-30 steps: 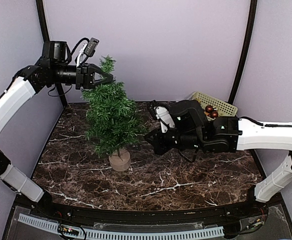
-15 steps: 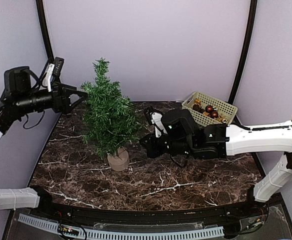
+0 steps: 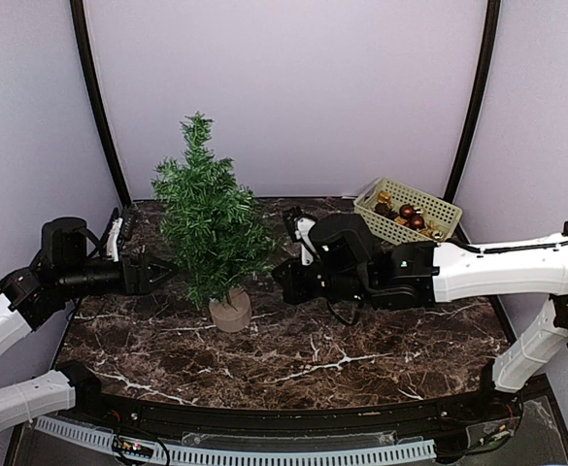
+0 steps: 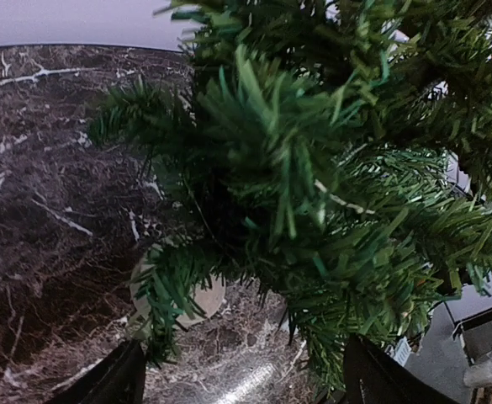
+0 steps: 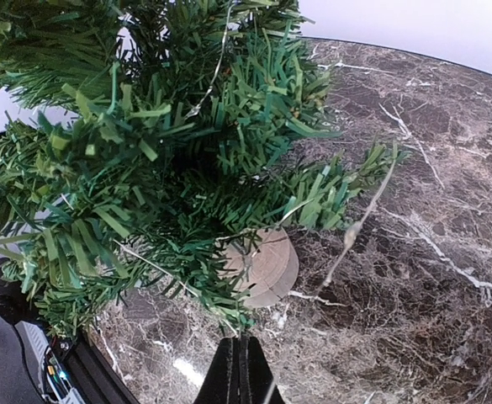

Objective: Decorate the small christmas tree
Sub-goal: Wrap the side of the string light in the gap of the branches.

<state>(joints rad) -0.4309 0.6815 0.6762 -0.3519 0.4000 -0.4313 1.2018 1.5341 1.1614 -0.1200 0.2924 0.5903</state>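
The small christmas tree stands upright on its round pale wooden base, left of the table's middle. My left gripper is low on the tree's left side. It is open, and in the left wrist view its dark fingertips stand wide apart with only the tree's lower branches and the base ahead. My right gripper is on the tree's right side, shut; in its wrist view the closed tips point at the base. A thin pale strand hangs off the branches.
A cream mesh basket holding red and gold ornaments sits at the back right corner. Dark marble tabletop stretches in front of the tree. Lilac walls with black corner posts close the space in.
My left arm came down from the treetop to a lower spot left of the tree, and its gripper opened. The tree stayed upright. The right arm edged slightly left.
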